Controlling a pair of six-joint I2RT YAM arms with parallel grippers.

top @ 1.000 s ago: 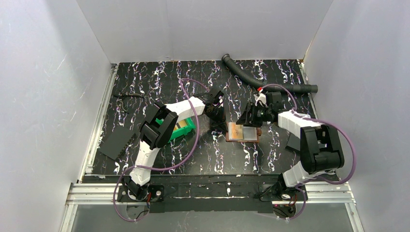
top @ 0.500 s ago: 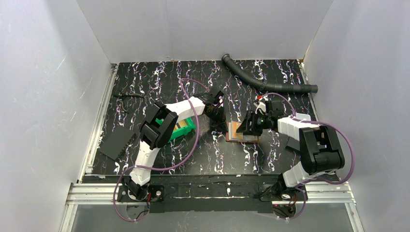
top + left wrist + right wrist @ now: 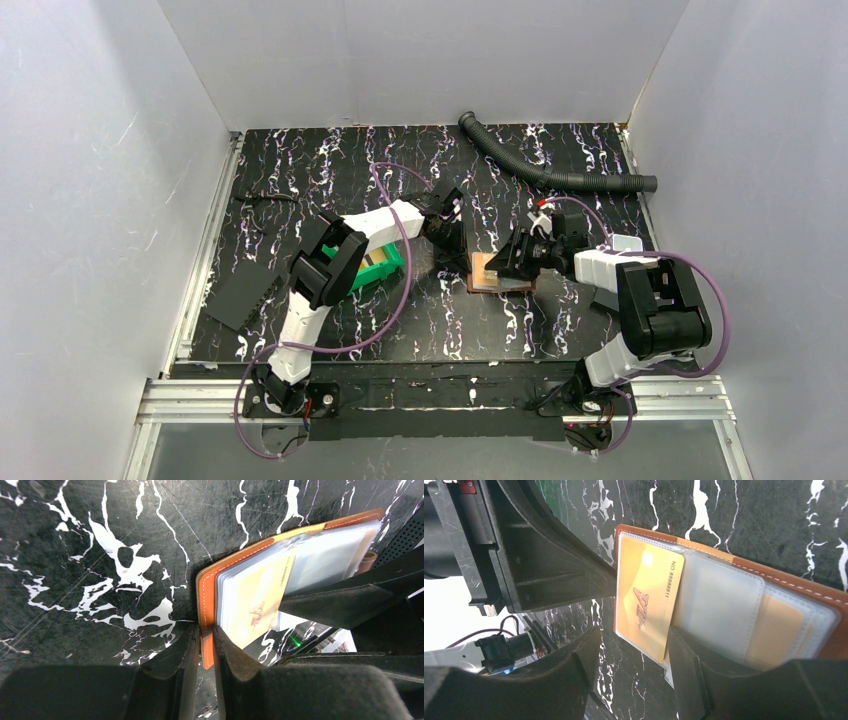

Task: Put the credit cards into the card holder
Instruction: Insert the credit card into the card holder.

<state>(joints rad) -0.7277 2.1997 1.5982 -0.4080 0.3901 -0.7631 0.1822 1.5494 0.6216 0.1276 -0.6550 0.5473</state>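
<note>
The card holder (image 3: 488, 275) lies open on the mat, brown-orange leather with clear inner pockets (image 3: 724, 605). My left gripper (image 3: 206, 640) is shut on the holder's (image 3: 320, 555) orange cover edge at its left end. A yellowish credit card (image 3: 646, 605) marked VIP lies across that end of the pockets; I cannot tell whether it is inside a sleeve. The same credit card (image 3: 255, 600) shows in the left wrist view. My right gripper (image 3: 634, 650) stands open over it, one finger at the card's right edge, the other off the card. A second tan card (image 3: 776, 630) sits in a pocket.
A green bin (image 3: 385, 268) stands left of the holder under the left arm. A corrugated black hose (image 3: 545, 172) curves along the back right. A flat black sheet (image 3: 238, 296) lies at the left edge of the mat.
The right gripper has moved a little toward the front, over the holder's pockets. The left gripper keeps its hold and has not moved.
</note>
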